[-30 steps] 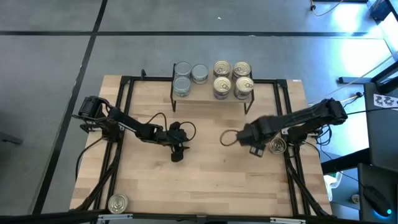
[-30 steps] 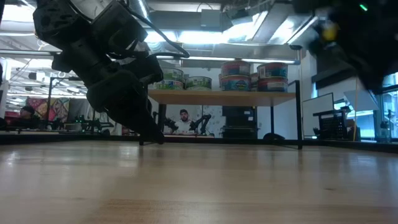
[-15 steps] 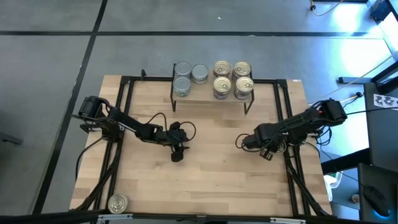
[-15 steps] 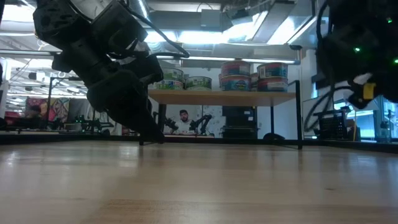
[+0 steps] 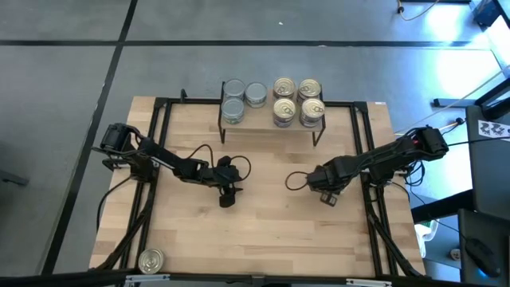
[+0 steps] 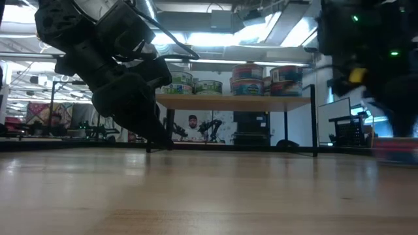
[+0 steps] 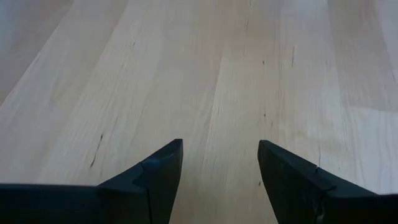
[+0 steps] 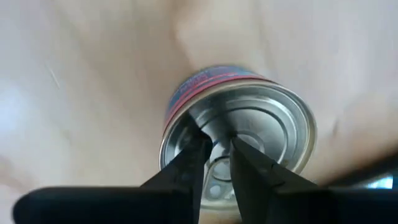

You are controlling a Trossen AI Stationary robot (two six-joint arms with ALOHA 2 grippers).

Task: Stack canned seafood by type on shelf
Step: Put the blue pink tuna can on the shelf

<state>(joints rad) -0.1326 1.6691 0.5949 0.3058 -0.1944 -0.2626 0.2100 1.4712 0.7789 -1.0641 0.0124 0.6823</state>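
Canned seafood stands mainly on the shelf [image 5: 271,119] at the 12 o'clock edge of the desk [image 5: 263,231] in the high view. Silver-grey tins [image 5: 233,89] occupy the shelf's 9 o'clock half, three tops showing; gold-topped tins [image 5: 298,100] occupy its 3 o'clock half as four tops in a square. In the low view these tins form two tiers on the shelf board. One gold-topped tin [image 5: 151,261] lies apart at the desk's 7 o'clock corner.

Right end effector [image 5: 327,190] is at 3 o'clock from the desk centre, inside the black frame rail. In the right wrist view its two fingers [image 8: 186,165], drawn close with only a narrow gap between them, clamp the pull tab of a silver-topped tin with a red and blue label [image 8: 239,130]. That tin is tilted, its top facing the camera, with the blurred wood beyond it. In the high view the tin is hidden beneath the wrist.

Left end effector [image 5: 227,195] is just toward 9 o'clock from the desk centre, pointing down and toward 3 o'clock. In the left wrist view its fingers [image 7: 155,177] stand apart over bare wood, holding nothing.
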